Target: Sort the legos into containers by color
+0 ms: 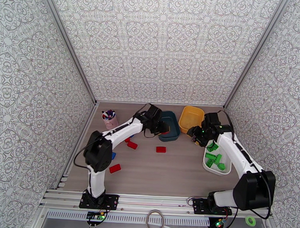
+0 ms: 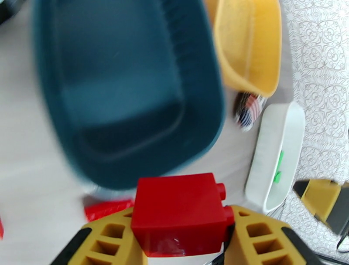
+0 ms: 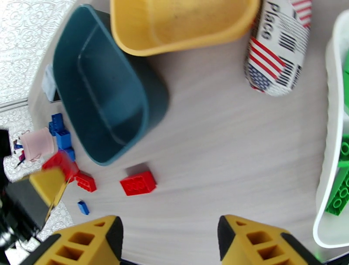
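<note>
Patterned wallpaper closed in a pale wood-grain desk [image 1: 179, 169] on three sides. At its middle the left pincer [image 2: 183, 237] was clamped on a red brick [image 2: 179, 209], studs to the right, held at the near rim of the teal tub [image 2: 56, 109]. Whether brick and rim touched could not be told. That tub's inside showed as plain dark floor.

Just beside it, farther right, stood the yellow tub [image 2: 248, 48], whose visible inside was plain yellow. A flag-printed tube [image 2: 248, 109] lay on the desk between the yellow tub and the white tub [image 2: 279, 144]. The white tub held several green bricks [image 1: 215, 157].

The right pincer [image 3: 170, 244] hung over bare desk between the teal and white tubs, its jaws apart with nothing between them.

Outward from there, a loose red brick [image 3: 138, 182] lay near the teal tub's near end. Other red bricks [image 1: 132, 145] lay scattered to the left. A few blue bricks [image 3: 61, 135] sat near the pink cup [image 1: 110, 119] at the far left.
</note>
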Robot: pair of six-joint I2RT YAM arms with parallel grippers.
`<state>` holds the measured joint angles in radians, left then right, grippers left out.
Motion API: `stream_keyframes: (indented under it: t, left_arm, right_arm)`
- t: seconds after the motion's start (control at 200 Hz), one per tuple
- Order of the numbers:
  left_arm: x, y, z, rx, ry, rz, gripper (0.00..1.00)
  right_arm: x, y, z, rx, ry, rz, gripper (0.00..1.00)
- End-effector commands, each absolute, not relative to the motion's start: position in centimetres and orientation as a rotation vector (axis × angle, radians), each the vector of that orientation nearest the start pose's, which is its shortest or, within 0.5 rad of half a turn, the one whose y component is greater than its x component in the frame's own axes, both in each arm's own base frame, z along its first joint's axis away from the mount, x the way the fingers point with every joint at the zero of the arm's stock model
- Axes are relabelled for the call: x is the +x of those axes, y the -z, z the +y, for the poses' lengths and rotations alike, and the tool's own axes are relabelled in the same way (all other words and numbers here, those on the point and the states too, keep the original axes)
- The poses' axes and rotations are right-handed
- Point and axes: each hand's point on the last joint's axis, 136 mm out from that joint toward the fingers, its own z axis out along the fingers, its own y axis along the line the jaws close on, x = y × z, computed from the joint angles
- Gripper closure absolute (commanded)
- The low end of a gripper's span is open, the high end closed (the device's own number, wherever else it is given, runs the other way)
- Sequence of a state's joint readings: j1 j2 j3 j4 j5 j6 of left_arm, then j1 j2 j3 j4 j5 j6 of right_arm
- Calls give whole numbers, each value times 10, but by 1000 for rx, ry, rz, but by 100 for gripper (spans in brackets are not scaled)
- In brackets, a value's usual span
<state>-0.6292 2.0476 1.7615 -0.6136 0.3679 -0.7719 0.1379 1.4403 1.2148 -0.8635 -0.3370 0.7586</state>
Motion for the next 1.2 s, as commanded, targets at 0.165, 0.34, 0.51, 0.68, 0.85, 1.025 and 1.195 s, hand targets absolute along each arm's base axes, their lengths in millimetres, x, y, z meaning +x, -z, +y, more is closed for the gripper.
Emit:
stream_keyframes:
  t: [0.165, 0.34, 0.51, 0.68, 0.85, 1.025, 1.195]
  left_arm:
    - [424, -170, -373, 60, 943, 2658, 16]
    - [420, -192, -342, 57, 756, 2628, 12]
    - [399, -203, -300, 36, 510, 2604, 6]
    - [370, -196, -268, -19, 382, 2604, 5]
    - [333, -174, -261, 3, 271, 2659, 3]
    - [299, -132, -273, 40, 168, 2751, 1]
    - [290, -96, -291, 54, 151, 2822, 1]
  right_arm:
    - [347, -182, 114, 625, -785, 2652, 36]
    - [337, -173, 120, 548, -751, 2684, 35]
    - [324, -156, 133, 480, -706, 2740, 34]
    - [316, -149, 145, 422, -674, 2775, 35]
    - [309, -147, 150, 387, -652, 2797, 33]
    - [294, -147, 140, 400, -610, 2800, 27]
    - [270, -144, 127, 405, -555, 2820, 25]
